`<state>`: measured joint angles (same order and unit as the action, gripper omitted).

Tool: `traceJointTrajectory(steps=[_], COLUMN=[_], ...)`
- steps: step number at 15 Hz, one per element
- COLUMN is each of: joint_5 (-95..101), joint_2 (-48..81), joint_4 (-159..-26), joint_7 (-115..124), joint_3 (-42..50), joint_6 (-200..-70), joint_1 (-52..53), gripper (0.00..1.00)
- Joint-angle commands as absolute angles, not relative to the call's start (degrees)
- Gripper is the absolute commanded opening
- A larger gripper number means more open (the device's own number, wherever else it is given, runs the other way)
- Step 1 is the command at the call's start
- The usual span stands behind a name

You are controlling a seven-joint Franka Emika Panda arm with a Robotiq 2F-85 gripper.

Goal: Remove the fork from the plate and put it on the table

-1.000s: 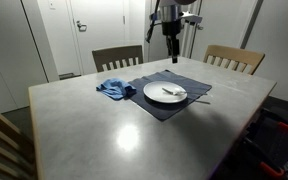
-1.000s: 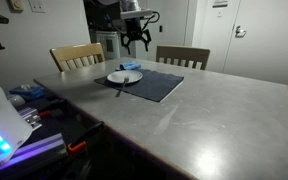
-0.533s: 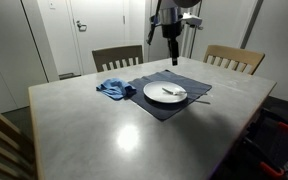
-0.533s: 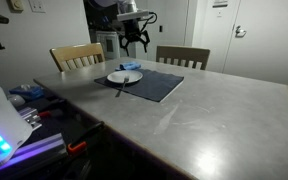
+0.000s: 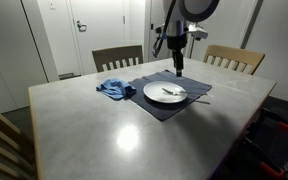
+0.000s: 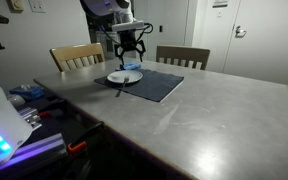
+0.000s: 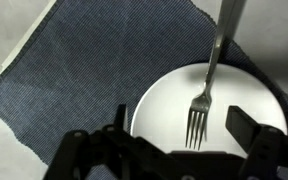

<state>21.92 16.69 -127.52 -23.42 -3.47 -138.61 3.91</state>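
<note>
The white plate [image 5: 158,96] sits on a dark navy placemat [image 5: 156,108] on the pale grey table [image 5: 94,135]. The silvery fork [image 5: 172,92] lies on the plate. In the wrist view the fork [image 7: 208,80] has its tines on the plate [image 7: 164,105] and its handle reaching past the rim. My gripper [image 5: 178,68] hangs a little above the plate, open and empty. In the wrist view the gripper [image 7: 184,135] has its fingers on either side of the fork's tines. It also shows above the plate [image 6: 122,78] in an exterior view, gripper [image 6: 130,61].
A crumpled blue cloth [image 5: 114,89] lies beside the placemat. Two wooden chairs [image 5: 117,57] [image 5: 234,58] stand at the far edge. Equipment with cables and lights [image 6: 9,130] sits beside the table.
My gripper has come down from high above the placemat to just over the plate. The fork and plate have not moved.
</note>
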Motion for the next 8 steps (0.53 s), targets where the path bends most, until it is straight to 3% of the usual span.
traceJointTrajectory(steps=[1, 8], joint_5=[18.01, 13.58], joint_2=[15.49, 15.18], joint_4=[-132.47, -136.68], joint_7=[-27.21, -24.93], joint_3=[-4.87, -5.12], joint_6=[-144.44, -148.01], joint_1=[1.49, 1.90], gripper=[1.00, 1.00])
